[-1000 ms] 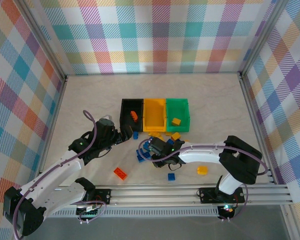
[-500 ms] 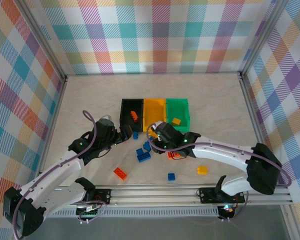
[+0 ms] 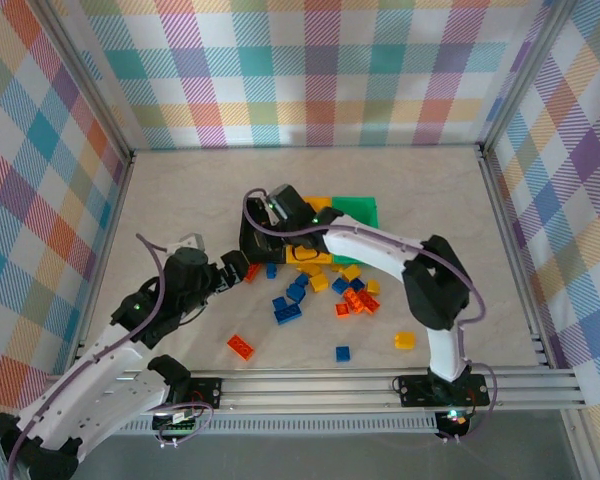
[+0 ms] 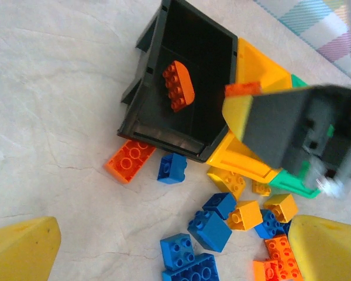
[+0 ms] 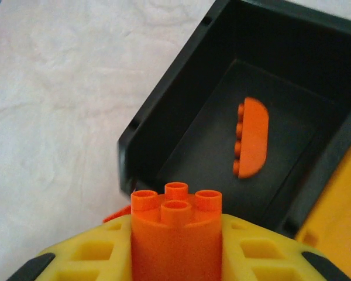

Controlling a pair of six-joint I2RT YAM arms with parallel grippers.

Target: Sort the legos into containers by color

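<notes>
Right gripper: closed on an orange brick, hanging over the black bin; inside the bin, at 1 o'clock of the held brick, a curved orange brick. Left gripper: spread wide, empty, at 7 o'clock of that bin; loose legos at 3 o'clock of it.

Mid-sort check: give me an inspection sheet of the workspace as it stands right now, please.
Surface: pale marbled table, no spills seen.
Job's things: black bin holds one curved orange-red brick; yellow-orange bin and green bin partly hidden by the right arm; loose bricks in blue, yellow and orange-red lie before the bins.
Clutter: nothing seen.
Grippers: right end effector shut on a square orange-red brick above the black bin; left end effector open, empty, near that bin's front corner.
Cables: purple cable loops along each arm.
Surroundings: plaid walls; metal rail at the near edge.
</notes>
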